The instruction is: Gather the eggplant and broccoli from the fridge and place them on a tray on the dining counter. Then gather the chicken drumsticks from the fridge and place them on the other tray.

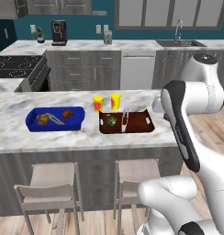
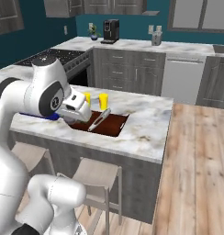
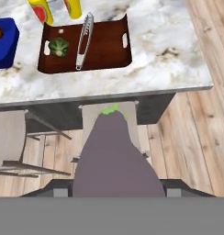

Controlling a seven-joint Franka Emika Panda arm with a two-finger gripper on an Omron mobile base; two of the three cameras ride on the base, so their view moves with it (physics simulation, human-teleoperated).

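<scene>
A purple eggplant [image 3: 114, 156] with a green stem fills the lower hand view, and my gripper [image 3: 116, 190] is shut on it, held out over the stools in front of the dining counter. On the counter ahead lies a brown tray [image 3: 109, 50] [image 1: 139, 124] with a broccoli [image 3: 58, 47] [image 1: 112, 120] at its left end and metal tongs [image 3: 84, 40] across its middle. Left of it, a blue tray [image 1: 75, 120] holds two brown chicken drumsticks [image 1: 67, 114] [image 1: 42, 119] and another pair of tongs. The eggplant hides most of my fingers.
Two yellow and red bottles [image 1: 98, 103] [image 1: 115, 101] stand just behind the brown tray. Two stools [image 1: 52, 176] [image 1: 137, 172] stand under the counter's front edge. Wooden floor opens to the right of the counter [image 2: 146, 124]. Dishwasher and sink line the back wall, the stove the left wall.
</scene>
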